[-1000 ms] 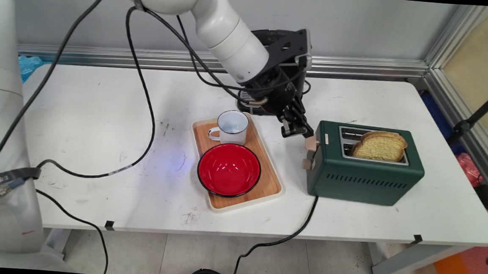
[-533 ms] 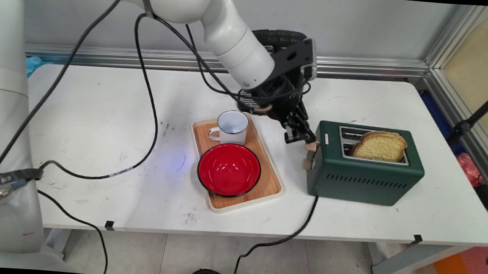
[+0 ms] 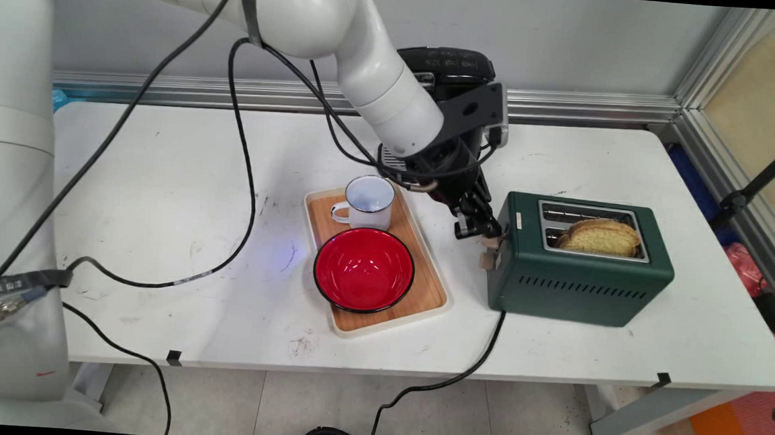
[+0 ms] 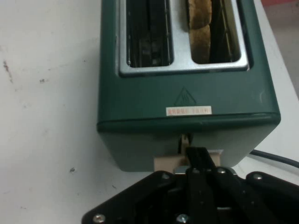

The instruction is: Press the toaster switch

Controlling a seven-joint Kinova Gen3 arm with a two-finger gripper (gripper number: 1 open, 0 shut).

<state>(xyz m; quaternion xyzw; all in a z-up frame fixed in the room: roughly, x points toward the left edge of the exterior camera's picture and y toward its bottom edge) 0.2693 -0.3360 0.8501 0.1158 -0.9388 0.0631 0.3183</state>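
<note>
A dark green two-slot toaster (image 3: 579,269) stands on the right half of the white table. A slice of bread (image 3: 601,236) sits partly lowered in its near slot, with a good part of its face still showing. My gripper (image 3: 477,228) is shut, and its tips rest on top of the beige lever (image 3: 492,241) at the toaster's left end. In the hand view the closed fingers (image 4: 198,156) press against the lever (image 4: 168,163) below the toaster (image 4: 187,93). The bread (image 4: 201,32) is in the right-hand slot there, and the other slot is empty. A beige knob (image 3: 487,259) sits just under the lever.
A wooden tray (image 3: 423,294) left of the toaster carries a white mug (image 3: 367,203) and a red bowl (image 3: 364,270). A black coffee machine (image 3: 447,66) stands behind the arm by the wall. The toaster's black cord (image 3: 458,376) drops over the table's front edge.
My gripper has moved down and slightly right, carrying the lever down with it. The bread slice has sunk only partway into the slot.
</note>
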